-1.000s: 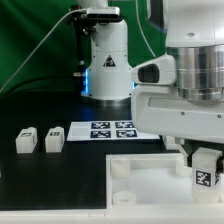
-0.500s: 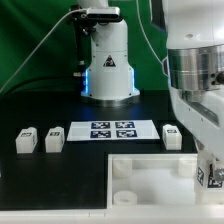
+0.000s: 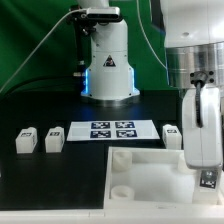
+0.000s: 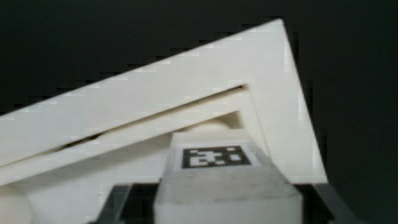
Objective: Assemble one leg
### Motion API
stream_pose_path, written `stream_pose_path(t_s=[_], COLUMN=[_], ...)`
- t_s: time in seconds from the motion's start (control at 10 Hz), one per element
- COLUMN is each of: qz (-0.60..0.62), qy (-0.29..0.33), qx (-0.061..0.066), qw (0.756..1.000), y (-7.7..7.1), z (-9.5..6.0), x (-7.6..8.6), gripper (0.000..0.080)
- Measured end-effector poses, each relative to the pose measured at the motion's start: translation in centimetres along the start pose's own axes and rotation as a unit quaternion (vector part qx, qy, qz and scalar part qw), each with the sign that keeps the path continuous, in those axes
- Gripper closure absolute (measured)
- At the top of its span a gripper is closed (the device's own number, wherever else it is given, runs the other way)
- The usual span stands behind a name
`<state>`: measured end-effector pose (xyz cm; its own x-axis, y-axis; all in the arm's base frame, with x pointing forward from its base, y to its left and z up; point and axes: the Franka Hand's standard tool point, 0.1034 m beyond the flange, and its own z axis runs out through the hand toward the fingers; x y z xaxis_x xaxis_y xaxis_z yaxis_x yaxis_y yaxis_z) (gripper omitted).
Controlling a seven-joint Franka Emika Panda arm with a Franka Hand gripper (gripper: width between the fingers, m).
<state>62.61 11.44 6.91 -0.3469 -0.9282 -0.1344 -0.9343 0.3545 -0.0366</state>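
My gripper (image 3: 206, 172) is shut on a small white leg (image 3: 207, 180) with a square tag, and holds it low over the right side of the large white square tray-like piece (image 3: 140, 172). In the wrist view the held leg (image 4: 217, 170) sits between the two dark fingers (image 4: 128, 202) of the gripper (image 4: 217, 212), above a corner of the tray-like piece (image 4: 160, 110). Three more legs lie on the black table: two at the exterior view's left (image 3: 25, 139) (image 3: 54, 139) and one at its right (image 3: 171, 136).
The marker board (image 3: 112, 130) lies flat between the loose legs. The robot base (image 3: 108, 60) stands behind it, before a green backdrop. The tray-like piece has round sockets at its corners (image 3: 121, 160).
The gripper has turned with the leg in it. The leg on the table at the exterior view's right, hidden a second ago, now shows.
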Motion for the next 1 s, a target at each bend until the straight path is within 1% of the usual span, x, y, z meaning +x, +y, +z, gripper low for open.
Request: stream_pose_path(t_s=[0.1, 0.2, 0.3, 0.4, 0.5, 0.6, 0.7, 0.8, 1.0], qz=[0.007, 0.002, -0.001, -0.003, -0.005, -0.011, -0.013, -0.013, -0.014], qy=[0.005, 0.005, 0.005, 0.005, 0.005, 0.003, -0.003, -0.009, -0.009], qx=[0.001, 0.000, 0.000, 0.000, 0.000, 0.000, 0.001, 0.003, 0.002], qw=[1.000, 1.000, 1.000, 1.000, 1.000, 1.000, 1.000, 1.000, 1.000], y=[-0.1, 0.0, 0.1, 0.1, 0.1, 0.5, 1.0, 1.2, 1.3], z=[-0.1, 0.0, 0.0, 0.1, 0.1, -0.1, -1.0, -1.9, -1.6], x=[0.3, 0.2, 0.2, 0.2, 0.1, -0.1, -0.6, -0.9, -0.8], gripper=[0.0508, 0.0432, 0.0432, 0.0297, 0.0182, 0.0156, 0.0156, 0.0151, 0.0151])
